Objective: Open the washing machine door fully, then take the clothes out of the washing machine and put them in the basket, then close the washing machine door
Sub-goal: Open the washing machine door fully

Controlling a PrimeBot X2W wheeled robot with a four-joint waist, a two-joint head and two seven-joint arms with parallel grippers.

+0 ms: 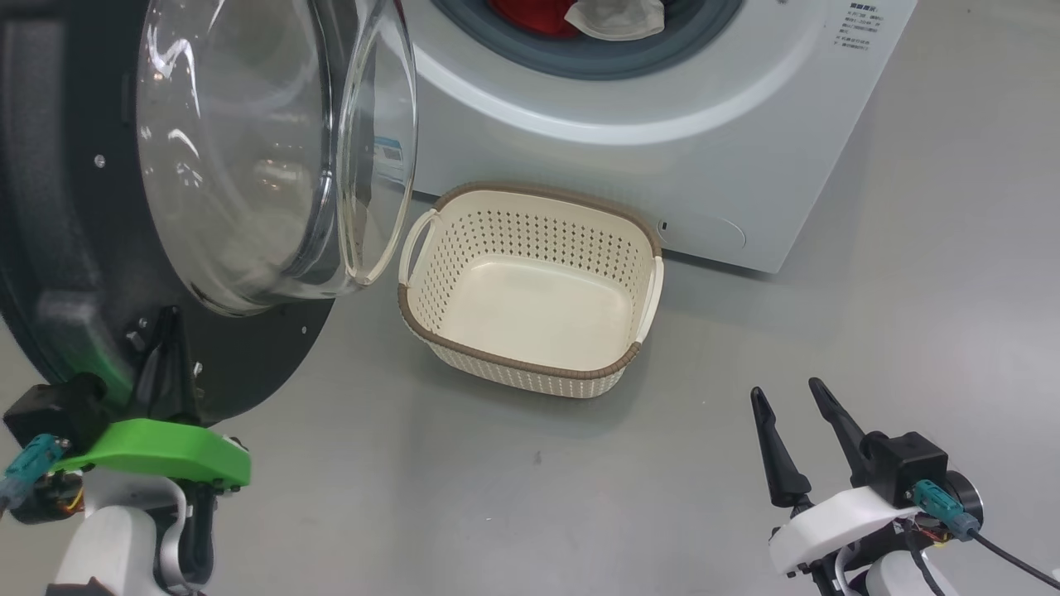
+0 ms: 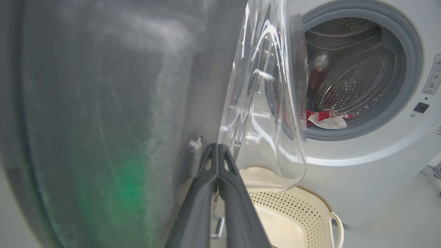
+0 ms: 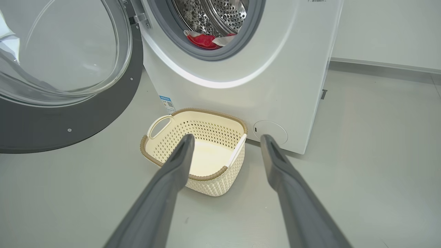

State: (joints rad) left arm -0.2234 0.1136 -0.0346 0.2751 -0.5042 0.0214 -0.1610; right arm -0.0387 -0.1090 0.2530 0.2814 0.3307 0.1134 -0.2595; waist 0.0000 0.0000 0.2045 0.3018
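Note:
The washing machine door [image 1: 74, 248] stands swung open at the left, its glass bowl [image 1: 248, 149] bulging towards the basket. My left gripper [image 1: 171, 319] is shut and empty, its tips close against the door's black inner face [image 2: 103, 103] just below the glass; I cannot tell whether they touch it. In the left wrist view the shut tips [image 2: 217, 146] point up beside the bowl. Red and whitish clothes [image 1: 613, 18] lie in the washing machine [image 1: 662, 124] drum mouth. The basket [image 1: 497, 192] sits empty on the floor below. My right gripper [image 1: 791, 397] hangs open at the lower right.
The floor is grey. The open door ends just left of the basket's left handle [image 1: 416, 240]. In the right wrist view, the open gripper [image 3: 228, 137] frames the basket [image 3: 206, 112], with the clothes [image 3: 205, 39] above and a wall [image 3: 386, 31] behind.

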